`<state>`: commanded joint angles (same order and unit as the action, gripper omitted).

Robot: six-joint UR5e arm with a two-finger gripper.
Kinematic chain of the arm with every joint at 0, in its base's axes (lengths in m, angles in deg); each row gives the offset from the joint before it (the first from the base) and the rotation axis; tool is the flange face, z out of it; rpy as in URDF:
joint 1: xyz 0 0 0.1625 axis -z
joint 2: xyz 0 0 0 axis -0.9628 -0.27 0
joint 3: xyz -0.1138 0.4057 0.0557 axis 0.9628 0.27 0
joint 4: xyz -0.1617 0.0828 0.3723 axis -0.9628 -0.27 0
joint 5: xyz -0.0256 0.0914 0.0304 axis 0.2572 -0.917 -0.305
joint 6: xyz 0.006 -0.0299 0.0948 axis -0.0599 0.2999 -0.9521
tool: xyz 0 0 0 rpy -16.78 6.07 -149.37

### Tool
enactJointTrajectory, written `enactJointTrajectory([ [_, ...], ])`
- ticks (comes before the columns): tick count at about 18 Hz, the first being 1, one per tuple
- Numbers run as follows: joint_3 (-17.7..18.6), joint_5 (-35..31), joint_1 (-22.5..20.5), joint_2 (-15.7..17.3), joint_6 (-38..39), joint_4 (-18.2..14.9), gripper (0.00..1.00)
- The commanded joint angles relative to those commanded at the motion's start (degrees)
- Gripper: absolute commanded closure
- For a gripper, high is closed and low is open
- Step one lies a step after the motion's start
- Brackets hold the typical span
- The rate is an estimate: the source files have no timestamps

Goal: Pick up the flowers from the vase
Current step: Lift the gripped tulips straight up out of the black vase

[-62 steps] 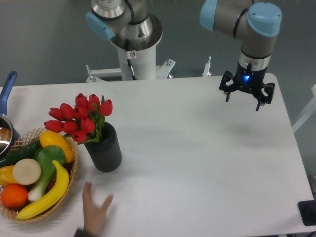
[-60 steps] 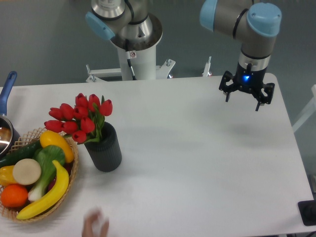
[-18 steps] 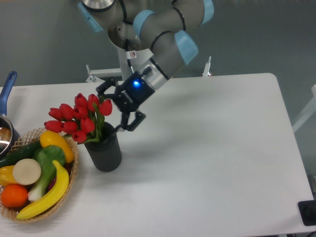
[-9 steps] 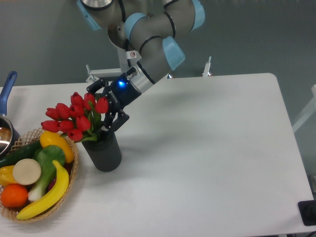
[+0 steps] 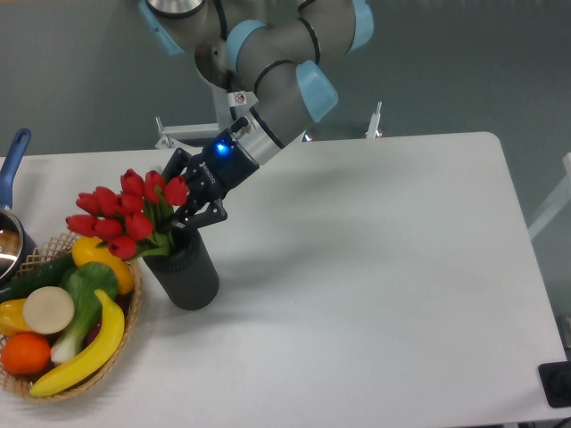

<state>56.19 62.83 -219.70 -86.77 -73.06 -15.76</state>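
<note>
One bunch of flowers (image 5: 120, 218) is pinched at the stems by the gripper (image 5: 186, 212), just above the vase (image 5: 186, 275), seemingly so it can be drawn upward.

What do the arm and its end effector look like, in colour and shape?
The arm is a grey metal tube with light blue joint caps and a small red-and-white sticker near its base. The end effector is black with thin fingers, and a blue light glows on its wrist.
</note>
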Motion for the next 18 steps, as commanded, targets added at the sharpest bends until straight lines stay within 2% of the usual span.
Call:
enactJointTrajectory([
  [6, -0.35, 0.09, -1.58, 1.14, 1.92, -0.09, 0.94],
  [11, -3.16, 1.05, -2.82, 3.69, 10.71, -0.26, 0.94],
  [18, -6.32, 6.41, -4.48, 5.53, 21.61, -0.35, 0.93],
])
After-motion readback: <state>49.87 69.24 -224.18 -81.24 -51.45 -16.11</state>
